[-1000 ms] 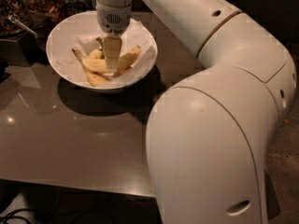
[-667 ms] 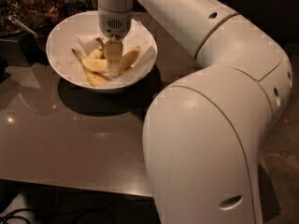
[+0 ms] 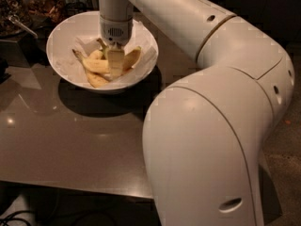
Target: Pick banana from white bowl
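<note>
The white bowl (image 3: 63, 32) stands at the back left of the grey table, lined with crumpled white paper. Several yellow banana pieces lie in it. The banana (image 3: 94, 78) is the long curved one with a thin dark stem pointing up-left. It lies along the front left of the bowl. A shorter green-stemmed banana (image 3: 97, 54) lies behind it, and a flat yellow piece (image 3: 132, 57) lies to the right. My gripper (image 3: 114, 63) reaches straight down into the middle of the bowl. Its tip is among the bananas and hides part of them.
The grey tabletop (image 3: 70, 140) runs from the bowl to the front edge. A dark dish with brown bits and a utensil (image 3: 21, 25) stands at the far left, next to the bowl. My large white arm (image 3: 207, 140) fills the right half of the view.
The gripper has moved further down into the bowl toward the bananas. The arm's big elbow has shifted slightly to the left. The bananas have not visibly moved.
</note>
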{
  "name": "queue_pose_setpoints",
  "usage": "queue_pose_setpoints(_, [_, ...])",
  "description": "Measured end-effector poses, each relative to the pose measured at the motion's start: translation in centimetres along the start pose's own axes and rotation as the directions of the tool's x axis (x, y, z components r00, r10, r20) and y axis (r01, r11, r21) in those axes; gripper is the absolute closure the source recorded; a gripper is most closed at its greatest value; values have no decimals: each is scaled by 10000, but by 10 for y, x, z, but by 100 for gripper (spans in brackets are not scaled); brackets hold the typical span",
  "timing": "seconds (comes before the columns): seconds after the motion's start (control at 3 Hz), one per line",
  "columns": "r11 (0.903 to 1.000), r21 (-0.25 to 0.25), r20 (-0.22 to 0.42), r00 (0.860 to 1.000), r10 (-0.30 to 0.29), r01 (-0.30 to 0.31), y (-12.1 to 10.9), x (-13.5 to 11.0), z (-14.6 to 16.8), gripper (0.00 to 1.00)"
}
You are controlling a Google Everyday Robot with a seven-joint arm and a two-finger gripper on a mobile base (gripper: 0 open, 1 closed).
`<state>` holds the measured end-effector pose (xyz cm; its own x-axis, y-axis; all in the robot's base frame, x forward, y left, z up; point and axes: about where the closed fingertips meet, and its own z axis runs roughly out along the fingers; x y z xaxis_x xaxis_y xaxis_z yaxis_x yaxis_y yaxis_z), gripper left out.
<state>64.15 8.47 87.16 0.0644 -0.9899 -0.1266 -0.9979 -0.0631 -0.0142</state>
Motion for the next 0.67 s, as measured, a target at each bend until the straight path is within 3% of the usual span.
queue_pose_setpoints(0.67, [10000, 51, -16, 10000, 24, -24, 2, 3, -1, 97])
